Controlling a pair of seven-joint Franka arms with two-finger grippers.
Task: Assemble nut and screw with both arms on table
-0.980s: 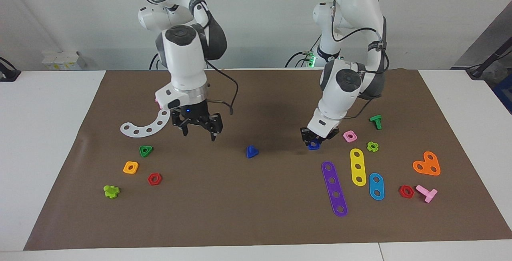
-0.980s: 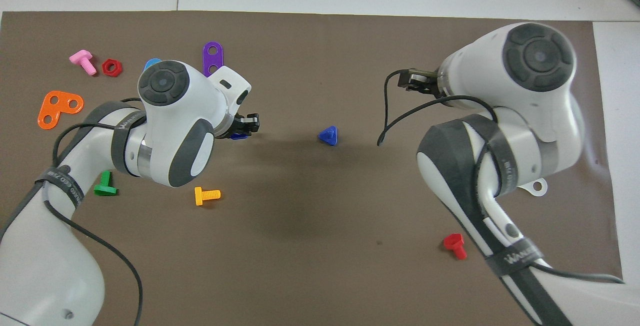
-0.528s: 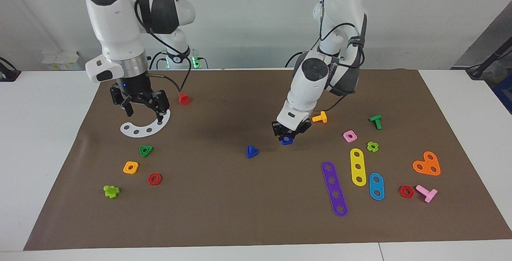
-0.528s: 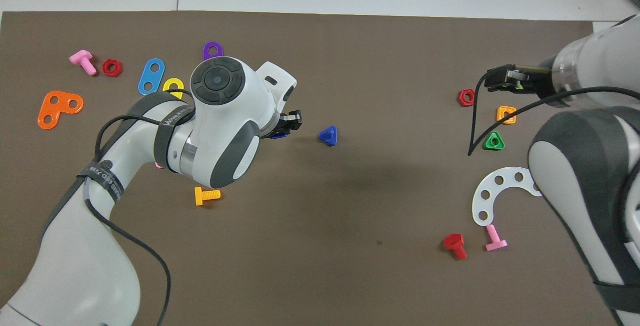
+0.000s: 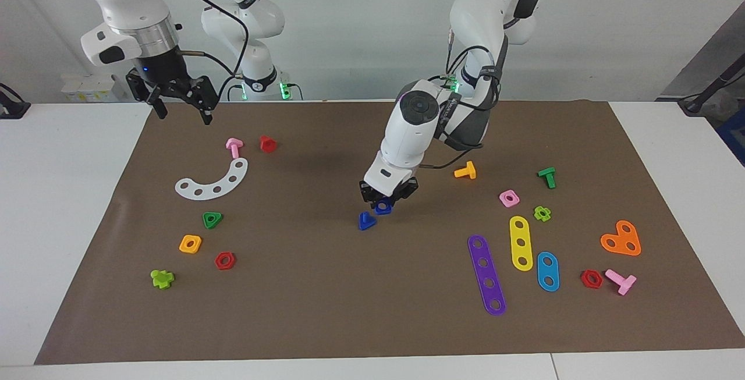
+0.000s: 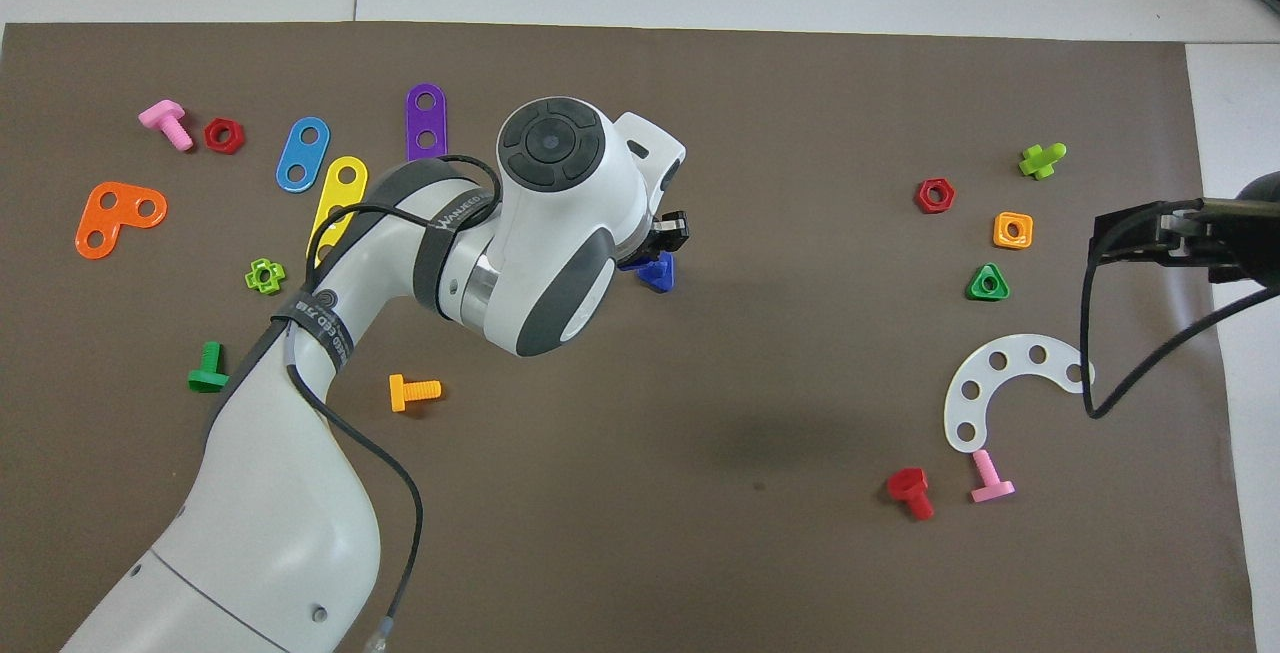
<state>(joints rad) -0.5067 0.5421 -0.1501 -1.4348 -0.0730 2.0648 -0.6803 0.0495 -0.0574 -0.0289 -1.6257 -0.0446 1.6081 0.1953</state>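
Note:
The dark blue nut (image 5: pixel 383 208) is held in my left gripper (image 5: pixel 385 202), which is shut on it low over the brown mat (image 5: pixel 326 287) of the table. The nut hangs right beside and slightly above the dark blue screw (image 5: pixel 366 220), which lies on the mat's middle with its triangular head showing. In the overhead view the left gripper (image 6: pixel 668 236) covers most of the nut, and the screw (image 6: pixel 657 276) shows just below it. My right gripper (image 5: pixel 177 99) is open and empty, raised high over the mat's corner at the right arm's end; it also shows in the overhead view (image 6: pixel 1150 233).
A white curved strip (image 5: pixel 212 181), pink bolt (image 5: pixel 234 147), red bolt (image 5: pixel 267 144), green triangular nut (image 5: pixel 212 219) and orange square nut (image 5: pixel 190 244) lie at the right arm's end. An orange bolt (image 5: pixel 465 170), pink square nut (image 5: pixel 509 198) and purple strip (image 5: pixel 486 274) lie at the left arm's end.
My left gripper has carried the nut across the mat from beside the pink nut to right next to the screw. My right gripper has risen and drawn back toward its end of the table.

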